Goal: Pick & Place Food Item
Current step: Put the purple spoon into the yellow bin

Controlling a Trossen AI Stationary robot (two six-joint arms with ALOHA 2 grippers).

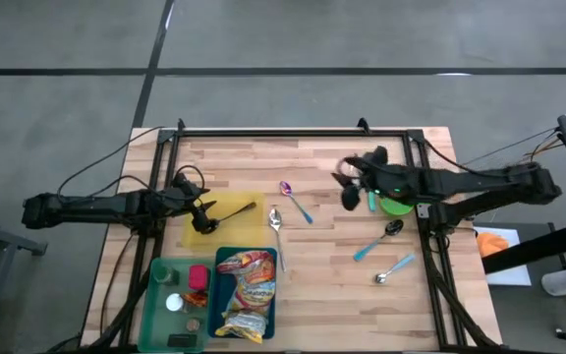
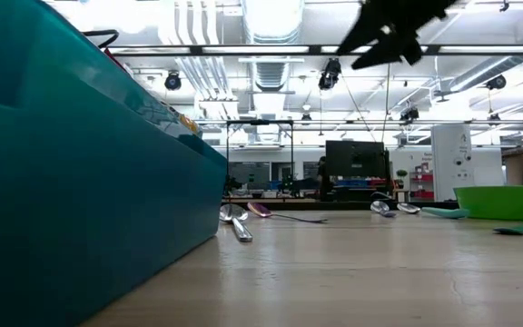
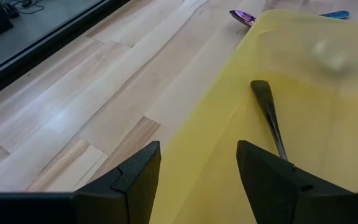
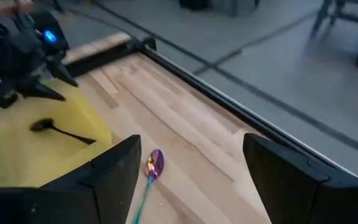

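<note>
- Your left gripper [image 1: 207, 212] is parked over the near-left edge of the yellow cutting board [image 1: 222, 224], fingers spread with nothing between them.
- In the left wrist view the black spoon [image 3: 267, 115] lies right ahead of those fingers on the yellow board, handle away from the gripper.
- Your right gripper [image 1: 351, 187] hangs above bare wood near the middle-right of the table, jaws spread wide and empty. It's clearly up in the air in the low view.
- The food item, a snack bag [image 1: 247, 295], lies in the blue bin [image 1: 272, 307] at the front of the table, well apart from both grippers.
- Just beside that bin on its left is a green tray [image 1: 156, 293] with small bits in it, one of them red; can't tell you what they are.
- A silver spoon [image 1: 276, 223] lies between the board and the purple spoon [image 1: 294, 200], just off the board's right edge.
- A green bowl [image 1: 394, 206] is tucked under your right arm.
- More cutlery near that bowl: a dark-bowled spoon with teal handle [image 1: 378, 239] and another spoon [image 1: 394, 267] closer to the front edge.
</note>
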